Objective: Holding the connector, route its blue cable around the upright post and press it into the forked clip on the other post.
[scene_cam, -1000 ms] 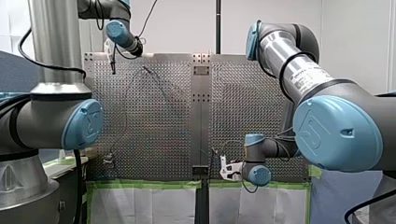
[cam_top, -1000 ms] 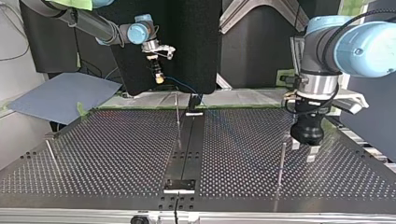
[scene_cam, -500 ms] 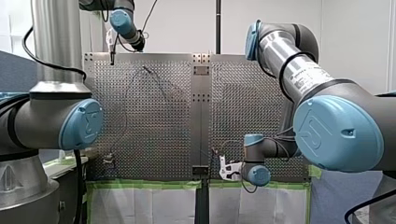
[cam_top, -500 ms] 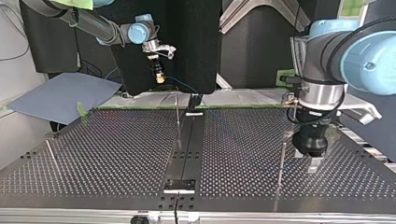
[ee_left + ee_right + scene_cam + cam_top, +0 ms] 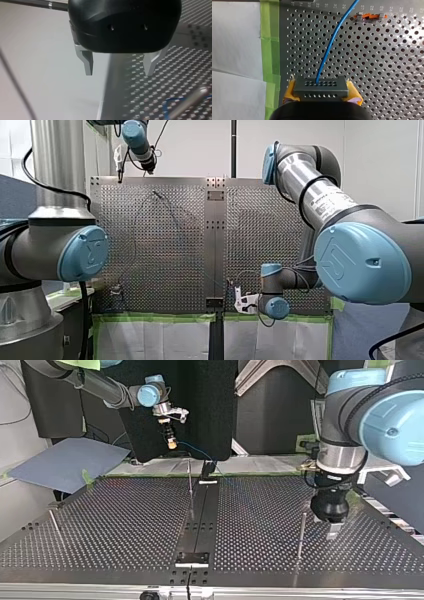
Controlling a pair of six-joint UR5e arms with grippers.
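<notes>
In the front view, my left tool (image 5: 119, 169) hung over the tabletop's (image 5: 165, 245) far edge, and my right tool (image 5: 240, 301) sat low at its near edge. In the top view, the blue cable (image 5: 197, 452) ran from my right tool down to the tabletop. The left wrist view showed my left tool's fingers (image 5: 87, 62) apart, holding nothing. The right wrist view showed the connector (image 5: 320, 86) clamped between the right tool's yellow pads (image 5: 290, 93), with the cable leading ahead.
</notes>
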